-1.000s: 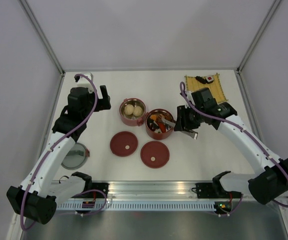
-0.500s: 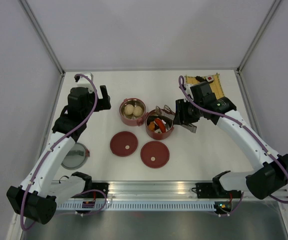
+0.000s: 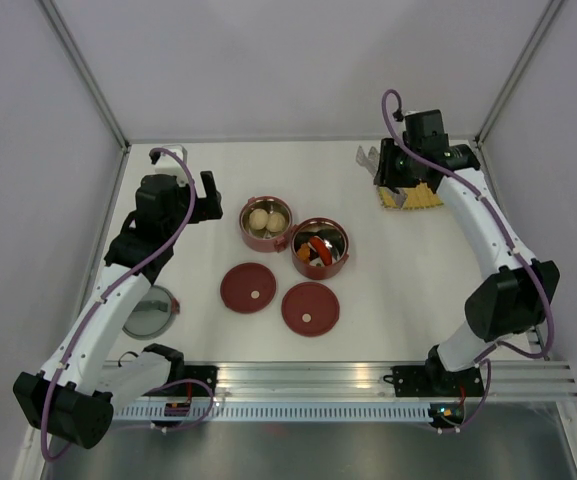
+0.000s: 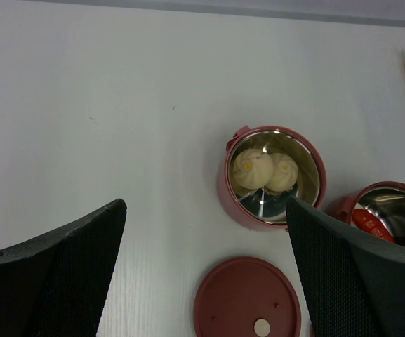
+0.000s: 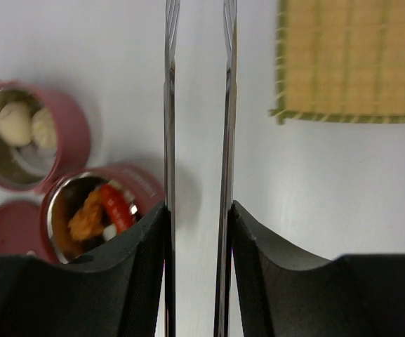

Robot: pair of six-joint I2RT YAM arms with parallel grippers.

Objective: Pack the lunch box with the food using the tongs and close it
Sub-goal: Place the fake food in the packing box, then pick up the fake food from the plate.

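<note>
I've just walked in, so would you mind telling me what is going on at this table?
The right end effector holds the silver tongs beside the yellow mat at the far right. Both red bowls sit open mid-table, one with two pale buns, the other with mixed pieces. Their two lids lie flat in front. The left end effector hovers open, empty.

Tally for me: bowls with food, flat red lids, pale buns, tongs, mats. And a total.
Bowls with food: 2
Flat red lids: 2
Pale buns: 2
Tongs: 1
Mats: 1
Total: 8
Not counted: half-hidden round steel-faced piece, far left, bowl or lid unclear.
</note>
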